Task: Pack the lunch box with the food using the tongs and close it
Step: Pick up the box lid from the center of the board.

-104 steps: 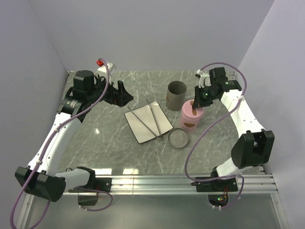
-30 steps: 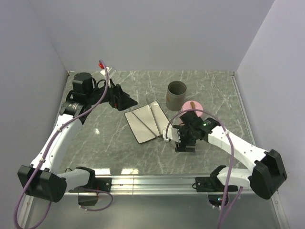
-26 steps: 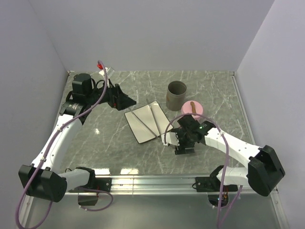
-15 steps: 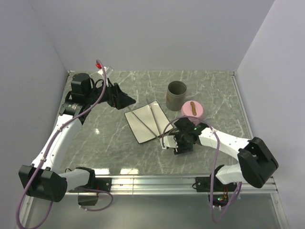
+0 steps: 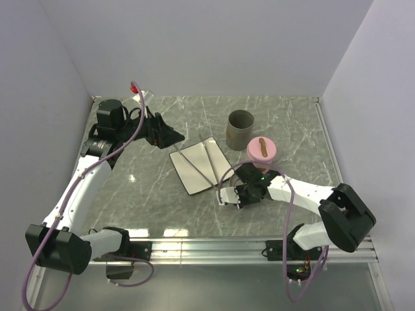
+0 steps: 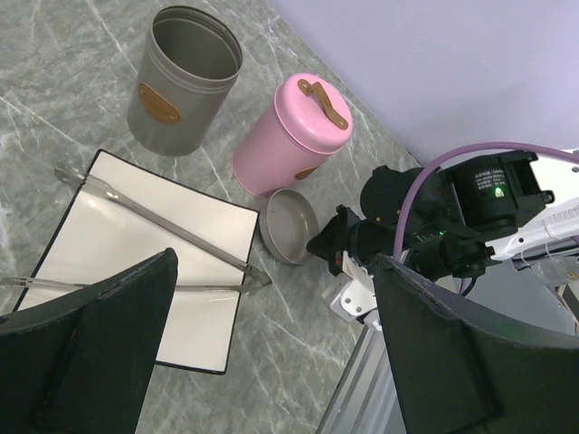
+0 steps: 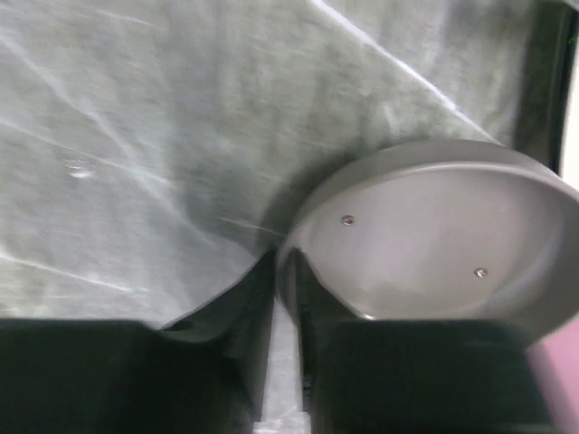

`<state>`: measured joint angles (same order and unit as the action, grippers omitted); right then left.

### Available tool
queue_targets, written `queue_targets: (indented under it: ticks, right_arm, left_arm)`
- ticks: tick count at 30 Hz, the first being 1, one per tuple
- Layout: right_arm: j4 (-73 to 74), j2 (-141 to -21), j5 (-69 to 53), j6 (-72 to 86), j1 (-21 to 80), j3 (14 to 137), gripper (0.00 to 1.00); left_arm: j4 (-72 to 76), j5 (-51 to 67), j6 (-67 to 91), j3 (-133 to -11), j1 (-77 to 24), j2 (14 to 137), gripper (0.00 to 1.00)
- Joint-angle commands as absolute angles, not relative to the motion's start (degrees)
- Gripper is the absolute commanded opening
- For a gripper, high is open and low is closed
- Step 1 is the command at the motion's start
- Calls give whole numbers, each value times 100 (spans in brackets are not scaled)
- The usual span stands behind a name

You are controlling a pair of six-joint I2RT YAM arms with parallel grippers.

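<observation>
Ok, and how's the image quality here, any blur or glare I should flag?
Top external: sharp, evenly lit, small glare spots on the marble table. Left wrist: crisp; the left gripper shows as dark fingers blocking the lower corners. Right wrist: soft and dim, the grey lid close up, heavy shadow beneath it.

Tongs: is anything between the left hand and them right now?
Nothing visible does. The tongs lie uncovered on the white tray, the open left hand hovers near the tray's far corner, and the grey canister and pink canister stand off to the side.
</observation>
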<state>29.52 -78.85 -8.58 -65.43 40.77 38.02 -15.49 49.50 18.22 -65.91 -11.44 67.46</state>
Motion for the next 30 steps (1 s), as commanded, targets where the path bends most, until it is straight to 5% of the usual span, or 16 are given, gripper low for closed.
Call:
queue_targets:
  ticks: [1, 4, 15, 22, 27, 30]
  right_arm:
    - [2988, -7629, -1080, -6276, 4227, 3647, 12]
    - [3295, -7305, -1544, -5890, 4280, 3884, 0]
    - [3955, -6276, -3233, -3605, 4140, 5686, 0]
    - [3569, -6363, -5078, -1867, 3042, 6907, 0]
    - [2402, -6600, -6344, -162, 2383, 7576, 0]
    - [-272, -6785, -7118, 2715, 2110, 7183, 0]
  left_arm:
    - [-1424, 5062, 1758, -6697, -1125, 6671, 95]
    - [-1345, 5106, 1784, -6653, -1125, 6575, 95]
    - [-142, 5415, 2520, -6030, -1072, 5705, 99]
    - [376, 5668, 3137, -6083, -1063, 5792, 99]
    - [1791, 5546, 3375, -5617, -1063, 5221, 99]
    - [2012, 5397, 3357, -5634, -1064, 5141, 99]
